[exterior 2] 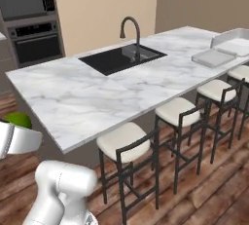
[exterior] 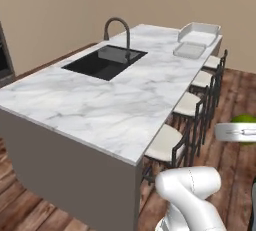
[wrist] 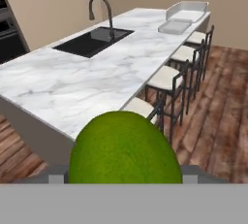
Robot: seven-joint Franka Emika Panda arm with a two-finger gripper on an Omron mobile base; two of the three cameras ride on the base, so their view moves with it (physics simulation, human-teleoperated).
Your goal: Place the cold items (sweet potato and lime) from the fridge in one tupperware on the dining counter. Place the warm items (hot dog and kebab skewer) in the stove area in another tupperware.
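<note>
The dining counter [exterior: 95, 100] is a long white marble slab with soft grey veins, polished and square-edged, and its long axis runs from the near corner away toward the far right in the left base view. A rectangular black sink [exterior: 104, 61] is sunk into it near the far long edge, with a dark curved tap [exterior: 120, 27] arching over the basin. Dark wooden planks make up the floor [exterior: 235, 110].

Along the counter's near long edge stands a row of stools [exterior 2: 182, 121] with thin black frames and pale rounded cushions, tucked just under the overhang.

At the counter's far end corner sits the large tupperware [exterior: 199, 34], a deep pale grey rectangular tray with a high rounded rim. The smaller tupperware [exterior: 189, 50], flat, grey and low-rimmed, lies just beside it on the side nearer the sink, its long side parallel to the counter's long edge; whether the two touch I cannot tell.

The lime [wrist: 125, 150] is round, bright green and finely dimpled, so it has no clear long axis. It sits off the counter, out over the floor beyond the near corner, pinched in the gripper [exterior: 240, 130], whose white housing crosses in front of the fruit in both base views.
</note>
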